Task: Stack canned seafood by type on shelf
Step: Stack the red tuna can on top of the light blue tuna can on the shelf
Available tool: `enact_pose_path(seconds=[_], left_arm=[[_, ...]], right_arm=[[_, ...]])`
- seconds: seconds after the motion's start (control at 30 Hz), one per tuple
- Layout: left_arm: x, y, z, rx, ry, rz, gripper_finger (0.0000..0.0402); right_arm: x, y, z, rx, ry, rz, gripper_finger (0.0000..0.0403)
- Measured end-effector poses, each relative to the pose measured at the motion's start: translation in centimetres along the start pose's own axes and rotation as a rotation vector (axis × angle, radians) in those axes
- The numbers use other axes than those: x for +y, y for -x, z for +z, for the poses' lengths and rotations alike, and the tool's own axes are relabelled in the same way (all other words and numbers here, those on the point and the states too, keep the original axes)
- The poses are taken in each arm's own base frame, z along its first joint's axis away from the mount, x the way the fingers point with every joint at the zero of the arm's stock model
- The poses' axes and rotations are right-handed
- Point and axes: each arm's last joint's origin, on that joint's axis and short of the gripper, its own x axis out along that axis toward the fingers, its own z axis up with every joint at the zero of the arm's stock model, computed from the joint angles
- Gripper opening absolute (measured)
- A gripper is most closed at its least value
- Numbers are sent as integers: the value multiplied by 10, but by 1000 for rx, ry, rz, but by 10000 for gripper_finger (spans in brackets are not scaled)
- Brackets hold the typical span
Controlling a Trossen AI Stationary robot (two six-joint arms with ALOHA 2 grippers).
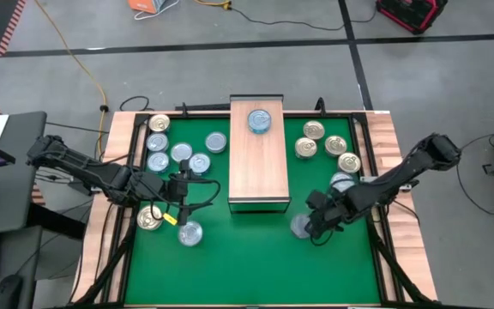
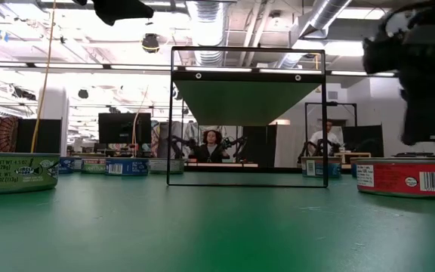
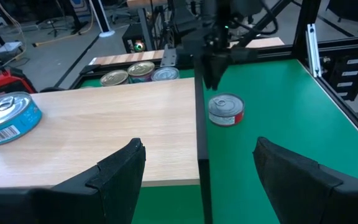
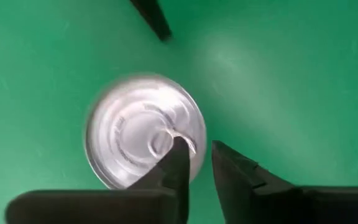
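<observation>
Left claw (image 1: 181, 187) hovers with its fingers wide apart and holding nothing, above the green bench (image 1: 247, 266) beside the shelf's (image 1: 259, 163) left side, with tins (image 1: 181, 153) clustered nearby. On the shelf, near its far end, stands one blue tin (image 1: 259, 121). Right claw (image 1: 316, 230) hangs over a silver-topped tin (image 4: 143, 130) near the shelf's right front corner, its fingers only narrowly apart above the tin's edge, gripping nothing.

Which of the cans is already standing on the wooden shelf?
Only the blue can, near the far end of the shelf. All the other cans lie on the green mat.
</observation>
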Motion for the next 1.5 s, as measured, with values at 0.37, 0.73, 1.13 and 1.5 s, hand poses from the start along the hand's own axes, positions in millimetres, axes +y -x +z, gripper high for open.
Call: enact_pose_path(seconds=[0.37, 0.73, 1.13, 1.5], left_arm=[[0, 0, 0, 0, 6, -6, 288], [0, 0, 0, 0, 6, -6, 288], [0, 0, 0, 0, 6, -6, 288], [0, 0, 0, 2, 9, -6, 288]], right_arm=[[8, -23, 3, 75, 65, -140, 187], [-1, -38, -1, 117, 19, -74, 43], [-32, -32, 8, 170, -74, -75, 10], [-70, -29, 28, 250, -142, -218, 66]])
